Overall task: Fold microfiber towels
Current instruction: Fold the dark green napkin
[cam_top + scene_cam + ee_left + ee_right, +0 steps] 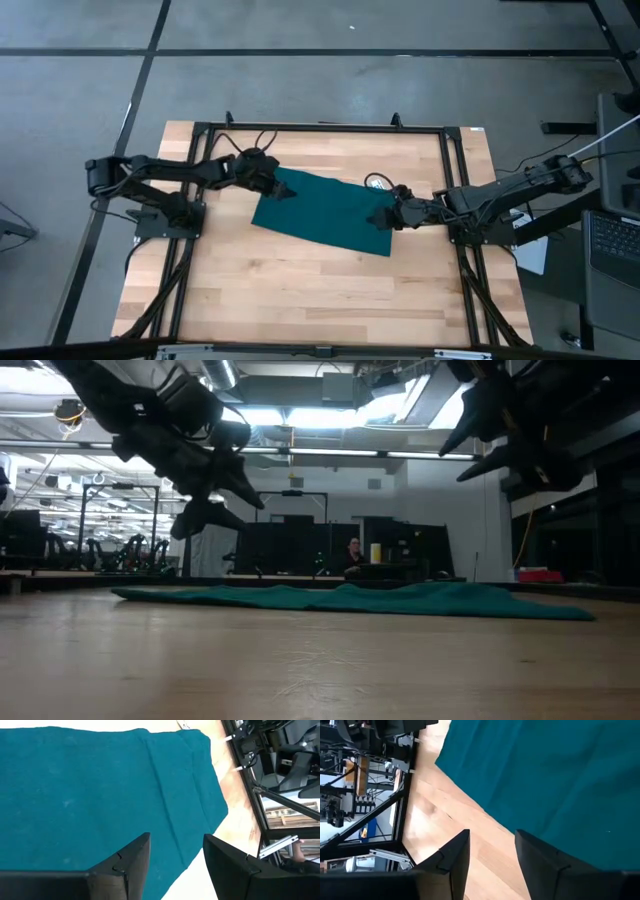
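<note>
Wooden bench carried the teal towel, flat, long axis slanting left-far to right-near. Left gripper and right gripper hovered at opposite ends, jaws apart, seemingly holding nothing.

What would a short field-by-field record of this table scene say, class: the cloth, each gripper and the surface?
cloth: teal microfiber towel, lying flat, spread out
left gripper: open, above the towel's left corner
right gripper: open, above the towel's right edge
held: nothing
surface: wooden table
</note>
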Motion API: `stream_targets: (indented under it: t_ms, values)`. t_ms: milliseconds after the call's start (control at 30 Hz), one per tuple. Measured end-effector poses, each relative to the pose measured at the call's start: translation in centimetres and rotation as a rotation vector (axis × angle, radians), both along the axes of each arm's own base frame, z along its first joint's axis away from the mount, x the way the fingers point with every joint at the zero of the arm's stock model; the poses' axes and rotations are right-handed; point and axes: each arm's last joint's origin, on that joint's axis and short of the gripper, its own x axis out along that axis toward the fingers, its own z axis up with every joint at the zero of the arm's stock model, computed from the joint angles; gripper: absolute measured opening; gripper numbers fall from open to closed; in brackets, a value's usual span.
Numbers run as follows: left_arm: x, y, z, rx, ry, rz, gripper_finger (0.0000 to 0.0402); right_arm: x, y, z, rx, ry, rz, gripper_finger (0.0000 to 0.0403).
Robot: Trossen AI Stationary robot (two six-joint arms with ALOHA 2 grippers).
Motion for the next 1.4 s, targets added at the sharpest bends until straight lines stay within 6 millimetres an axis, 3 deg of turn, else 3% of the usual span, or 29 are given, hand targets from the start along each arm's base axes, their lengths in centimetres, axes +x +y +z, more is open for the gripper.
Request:
stream_targets:
  t_ms: [333,533,800,1400]
  values:
    - [-0.3,1.2,0.3,0.019,-0.039,0.002,0.018,-3.0,1.1,-1.4,0.054,0.261,-0.047,0.0175]
    - [-0.7,2.4,0.5,0.03,-0.072,-0.002,0.018,-3.5,2.1,-1.4,0.097,0.24,-0.096,0.0177]
    - [-1.0,3.1,0.7,0.035,-0.097,-0.006,0.018,-1.6,2.4,-0.5,0.092,0.026,-0.135,0.0155]
    - [-0.9,3.3,1.2,0.05,-0.147,-0.008,0.018,0.1,1.9,-0.5,0.087,-0.053,-0.168,0.0164]
